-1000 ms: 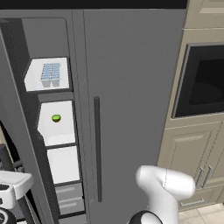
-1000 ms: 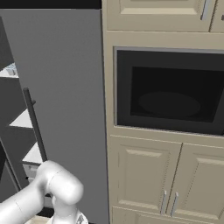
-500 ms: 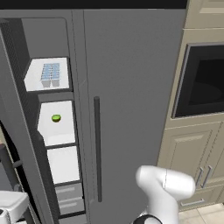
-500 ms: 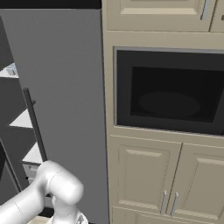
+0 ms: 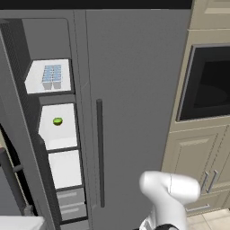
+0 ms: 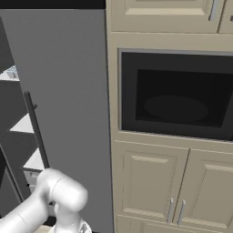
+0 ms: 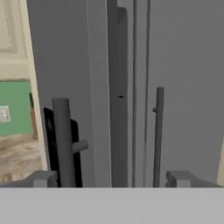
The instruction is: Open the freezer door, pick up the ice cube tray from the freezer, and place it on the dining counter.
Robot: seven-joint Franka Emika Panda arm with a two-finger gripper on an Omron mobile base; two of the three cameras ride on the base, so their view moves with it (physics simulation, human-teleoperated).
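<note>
You had the freezer standing open, its freezer door swung wide. The hand was spread open, holding nothing, near the door's bar handle. The ice cube tray sat on the top shelf, toward its front edge.

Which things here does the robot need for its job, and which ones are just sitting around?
For the job:
- ice cube tray on the top freezer shelf
- freezer, standing open
- freezer door with its bar handle
- gripper, open, holding nothing

Just sitting around:
- small green round thing on the second shelf
- wide plain grey door
- microwave
- beige cupboards
</note>
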